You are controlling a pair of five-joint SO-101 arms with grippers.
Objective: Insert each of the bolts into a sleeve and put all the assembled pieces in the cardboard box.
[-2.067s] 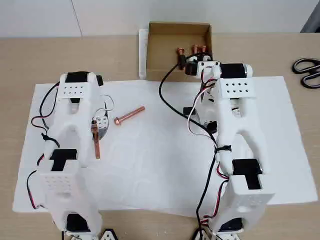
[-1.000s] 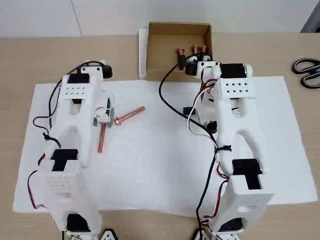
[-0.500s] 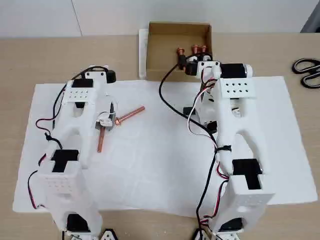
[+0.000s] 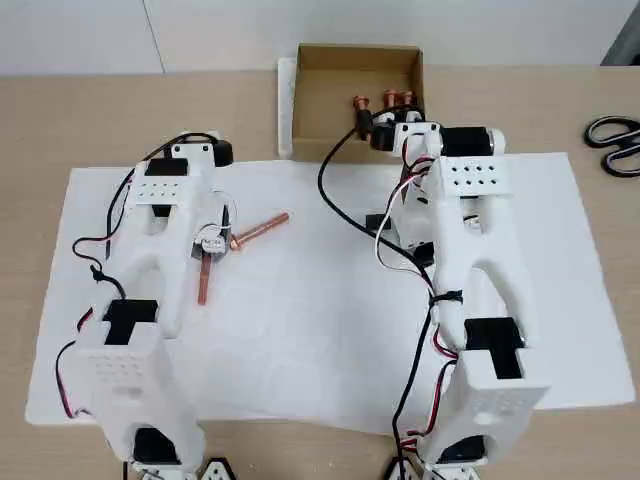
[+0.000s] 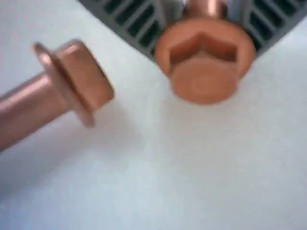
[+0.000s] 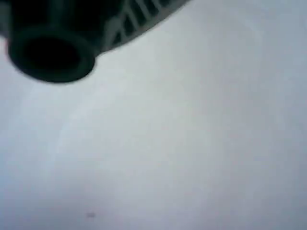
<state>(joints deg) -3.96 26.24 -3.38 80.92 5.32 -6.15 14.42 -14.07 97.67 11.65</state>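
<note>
My left gripper [image 4: 211, 246] is shut on the head end of a copper bolt [image 4: 204, 278] whose shaft points back toward the arm's base. In the left wrist view the held bolt's hex head [image 5: 204, 62] sits between ribbed grey fingers [image 5: 129, 19]. A second copper bolt [image 4: 258, 231] [image 5: 57, 103] lies on the paper, its head close beside the held one. My right gripper [image 4: 386, 226] hangs low under its arm, shut on a black sleeve [image 6: 50, 55]. The cardboard box [image 4: 310, 95] stands at the back with assembled copper pieces [image 4: 385, 100] inside.
A white paper sheet [image 4: 320, 330] covers the table under both arms. Black scissors [image 4: 618, 140] lie at the far right edge. A white strip [image 4: 286, 100] lies against the box's left wall. A black cable [image 4: 335, 200] loops beside the right arm.
The left arm has stretched toward the far side with its bolt, bringing the bolt's head next to the loose bolt's head. The right arm has stayed still.
</note>
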